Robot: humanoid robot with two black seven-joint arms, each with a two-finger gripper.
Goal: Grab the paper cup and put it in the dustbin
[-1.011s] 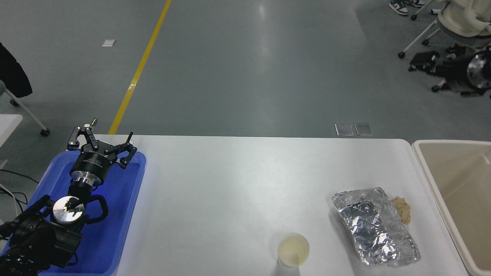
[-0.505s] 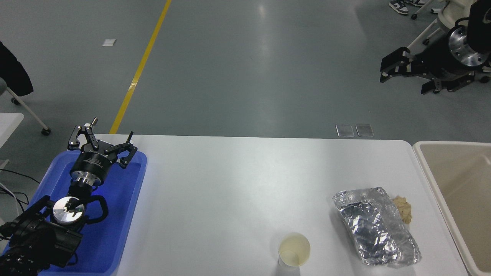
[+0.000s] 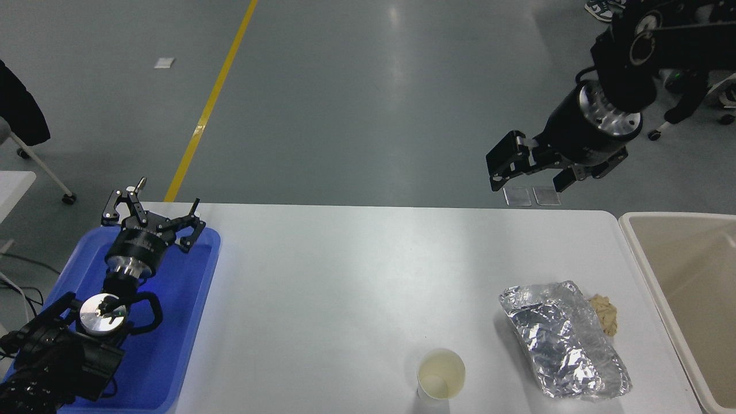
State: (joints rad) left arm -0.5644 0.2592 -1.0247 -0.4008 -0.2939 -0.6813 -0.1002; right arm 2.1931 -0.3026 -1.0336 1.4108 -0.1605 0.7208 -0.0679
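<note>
The small white paper cup (image 3: pixel 440 374) stands upright near the table's front edge, right of the middle, its pale yellowish inside showing. The beige dustbin (image 3: pixel 648 272) stands at the table's right end, partly cut off by the picture's edge. My right gripper (image 3: pixel 529 177) is open and empty. It hangs in the air over the table's far edge, well beyond the cup and left of the bin. My left gripper (image 3: pixel 152 211) is open and parked over the blue tray at the lower left.
A wrinkly silver foil packet (image 3: pixel 560 340) lies right of the cup, with a small tan paper wad (image 3: pixel 605 314) at its right side, close to the bin. A shallow blue tray (image 3: pixel 175 328) sits at the white table's (image 3: pixel 345 276) left end.
My right arm has swung in from the upper right, down and to the left, and now hangs over the table's far edge. The cup, packet and left arm have not moved.
</note>
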